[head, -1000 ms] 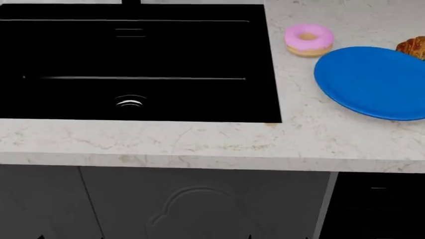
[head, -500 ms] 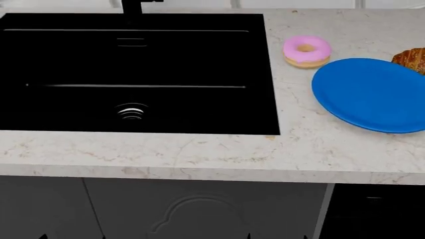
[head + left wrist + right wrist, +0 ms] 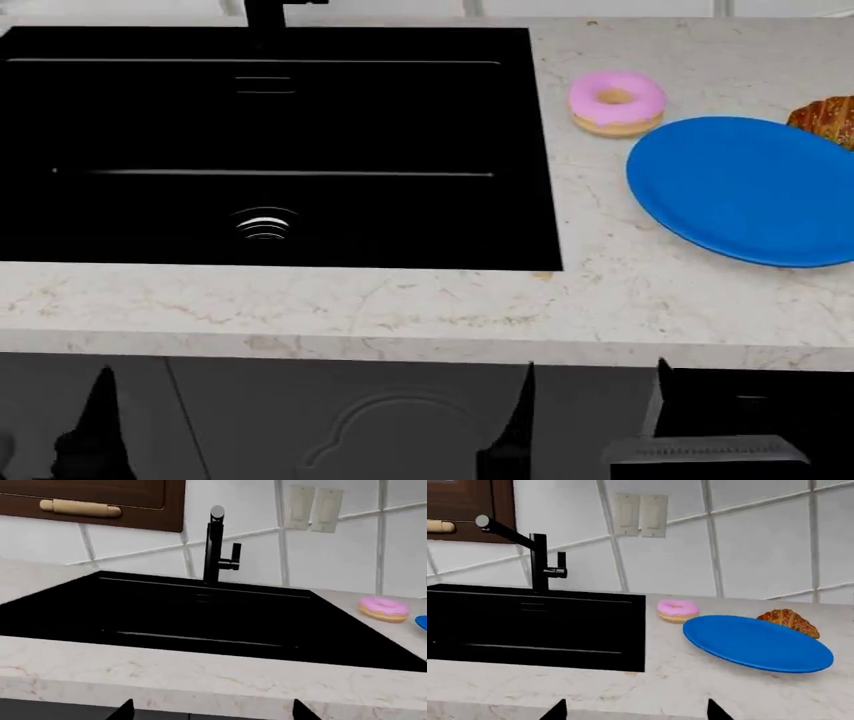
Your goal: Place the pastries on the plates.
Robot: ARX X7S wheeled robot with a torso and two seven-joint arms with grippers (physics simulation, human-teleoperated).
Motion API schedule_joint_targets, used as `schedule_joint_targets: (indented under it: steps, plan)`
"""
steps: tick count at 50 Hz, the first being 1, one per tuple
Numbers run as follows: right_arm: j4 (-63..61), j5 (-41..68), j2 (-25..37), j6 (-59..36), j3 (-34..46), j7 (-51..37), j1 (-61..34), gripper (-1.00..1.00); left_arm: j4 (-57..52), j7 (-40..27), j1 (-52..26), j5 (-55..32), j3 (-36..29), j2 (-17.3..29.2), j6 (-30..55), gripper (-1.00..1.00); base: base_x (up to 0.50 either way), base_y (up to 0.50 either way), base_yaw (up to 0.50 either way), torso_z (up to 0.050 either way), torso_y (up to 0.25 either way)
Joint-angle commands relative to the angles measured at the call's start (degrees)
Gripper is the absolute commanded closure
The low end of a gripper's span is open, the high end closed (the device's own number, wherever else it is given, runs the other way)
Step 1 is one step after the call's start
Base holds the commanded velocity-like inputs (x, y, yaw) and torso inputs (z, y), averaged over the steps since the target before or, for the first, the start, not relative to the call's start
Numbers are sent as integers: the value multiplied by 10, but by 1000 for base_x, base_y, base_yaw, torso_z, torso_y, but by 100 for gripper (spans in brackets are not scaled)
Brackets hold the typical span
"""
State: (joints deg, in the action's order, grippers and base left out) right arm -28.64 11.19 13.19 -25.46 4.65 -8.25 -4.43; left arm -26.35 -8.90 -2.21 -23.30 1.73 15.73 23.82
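Note:
A pink-iced ring donut (image 3: 617, 102) lies on the counter just beyond the bright blue plate (image 3: 747, 190). The golden-brown croissant (image 3: 827, 118) sits at the plate's far right edge, cut off by the head view's border. The right wrist view shows the donut (image 3: 678, 610), plate (image 3: 758, 642) and croissant (image 3: 788, 621) together. The plate carries nothing. My left gripper (image 3: 211, 711) and right gripper (image 3: 635, 711) are both open and empty, low in front of the counter's front edge. Dark fingertips (image 3: 100, 405) rise at the head view's bottom.
A black sink (image 3: 267, 150) fills the left of the marble counter (image 3: 400, 300), with a black faucet (image 3: 215, 545) behind it against a tiled wall. Grey cabinet doors (image 3: 387, 420) stand below the counter. The donut (image 3: 383, 609) also appears in the left wrist view.
The head view first tilted, sliding the counter scene lower in frame. Since then both grippers have risen from the bottom edge. The pastries and plate have not moved.

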Motion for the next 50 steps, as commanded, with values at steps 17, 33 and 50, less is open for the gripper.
schedule_joint_targets:
  steps: [17,33,50]
  plan:
    - [-305,129,85,-322,-89,-1,-87,-100,-261,-103,-78,-198,138,126,290,-100,0,-196,0,0,0]
    - [-302,176,86,-328,-96,-39,-83,-100,-259,-111,-86,-204,134,142,302,-100,0,-500,0,0,0]
    - [-299,194,102,-321,-95,-51,-78,-100,-249,-112,-70,-184,119,137,279,-100,0,-500,0,0,0]
